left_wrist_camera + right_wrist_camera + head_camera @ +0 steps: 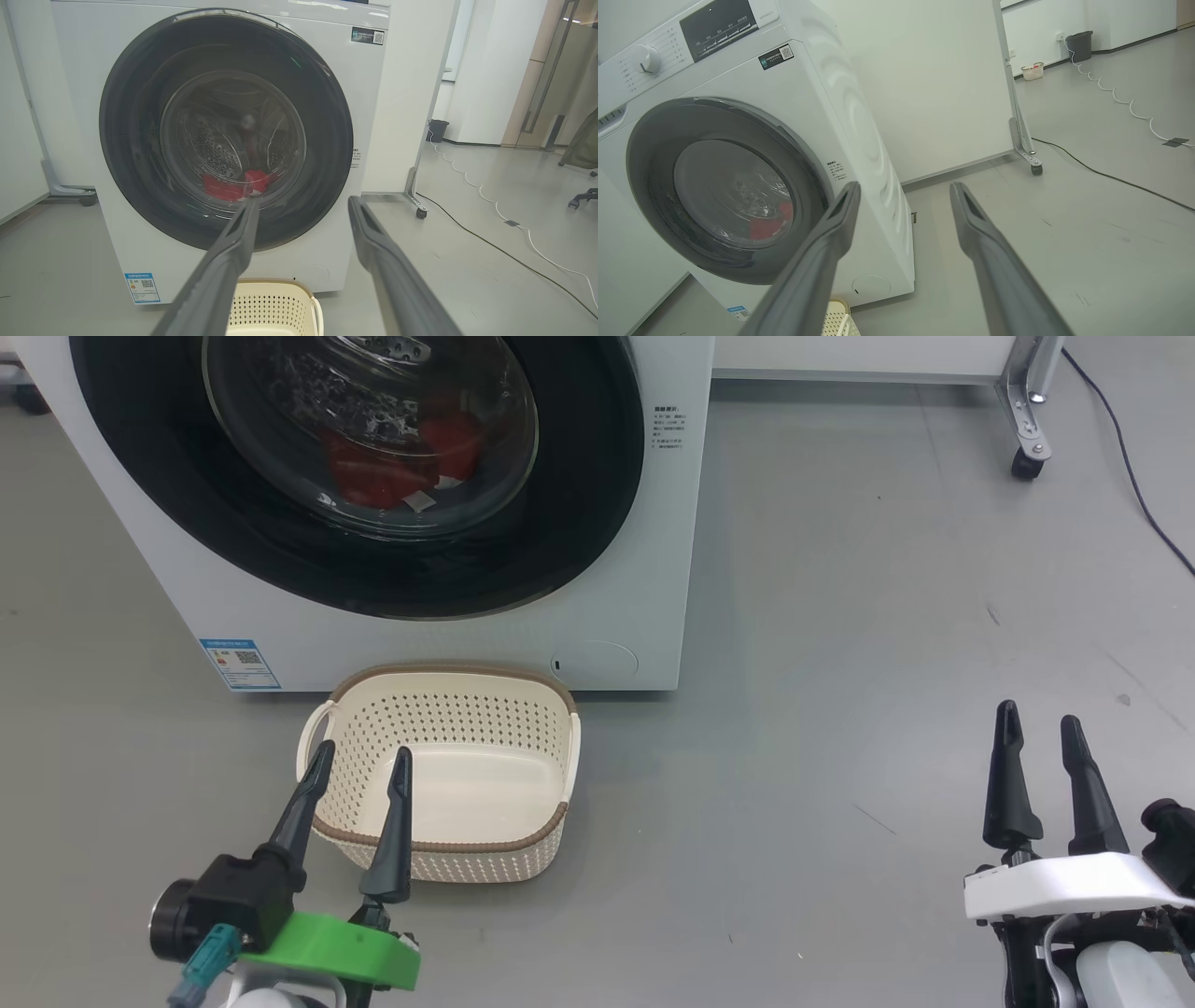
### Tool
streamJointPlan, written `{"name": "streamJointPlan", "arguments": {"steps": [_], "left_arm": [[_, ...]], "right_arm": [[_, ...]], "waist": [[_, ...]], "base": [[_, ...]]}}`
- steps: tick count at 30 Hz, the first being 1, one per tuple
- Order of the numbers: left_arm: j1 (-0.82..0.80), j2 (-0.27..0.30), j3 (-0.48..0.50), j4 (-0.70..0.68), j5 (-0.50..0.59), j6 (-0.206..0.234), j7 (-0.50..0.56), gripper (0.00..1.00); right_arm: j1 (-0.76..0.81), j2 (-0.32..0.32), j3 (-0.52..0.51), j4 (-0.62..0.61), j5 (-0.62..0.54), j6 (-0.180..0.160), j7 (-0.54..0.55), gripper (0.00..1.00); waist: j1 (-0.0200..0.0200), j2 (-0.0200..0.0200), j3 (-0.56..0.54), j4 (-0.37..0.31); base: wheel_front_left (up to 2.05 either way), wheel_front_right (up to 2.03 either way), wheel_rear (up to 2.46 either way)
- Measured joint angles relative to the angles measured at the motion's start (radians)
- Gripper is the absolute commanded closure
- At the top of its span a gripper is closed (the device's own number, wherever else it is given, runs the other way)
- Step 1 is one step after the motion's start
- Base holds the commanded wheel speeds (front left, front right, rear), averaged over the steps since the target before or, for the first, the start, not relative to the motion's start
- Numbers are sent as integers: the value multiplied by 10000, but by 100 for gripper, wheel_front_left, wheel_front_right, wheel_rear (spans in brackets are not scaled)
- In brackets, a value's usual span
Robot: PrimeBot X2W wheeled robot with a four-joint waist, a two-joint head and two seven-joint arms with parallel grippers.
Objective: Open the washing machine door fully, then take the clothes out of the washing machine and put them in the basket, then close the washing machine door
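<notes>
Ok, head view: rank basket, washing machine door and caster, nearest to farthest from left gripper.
1. basket, directly past the left gripper, on the floor.
2. washing machine door, ahead, shut.
3. caster, far upper right.

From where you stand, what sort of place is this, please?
Probably an office or test lab, not a home laundry. The washer stands on a wide grey floor beside a white partition on castors, and a loose cable runs across the floor.

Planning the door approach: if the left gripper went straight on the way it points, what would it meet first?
Probably the washing machine door, low on its black ring, passing above the basket; depth is unclear.
</notes>
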Motion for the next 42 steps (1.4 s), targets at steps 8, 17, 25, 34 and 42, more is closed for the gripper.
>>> {"name": "streamJointPlan", "arguments": {"steps": [8,17,25,34,42], "left_arm": [[74,-2,-176,481,675,232,-2,0],[201,-4,-174,857,671,399,-2,0],[203,-10,-48,1135,460,493,-2,0],[201,-10,46,1241,36,529,-2,0],[192,-12,23,1292,-48,571,-2,0]], "right_arm": [[26,-73,324,564,-460,-178,31,0],[25,-245,568,1005,-922,-431,293,0],[11,-387,796,1208,-1317,-518,341,0],[-15,-416,991,1423,-1601,-593,366,0],[-79,-405,1014,1507,-1609,-594,364,0]], "waist": [[0,0,-4,-59],[0,0,66,-61],[0,0,118,-34],[0,0,126,-32],[0,0,135,-36]], "base": [[0,0,0],[0,0,0],[0,0,0],[0,0,0],[0,0,0]]}}
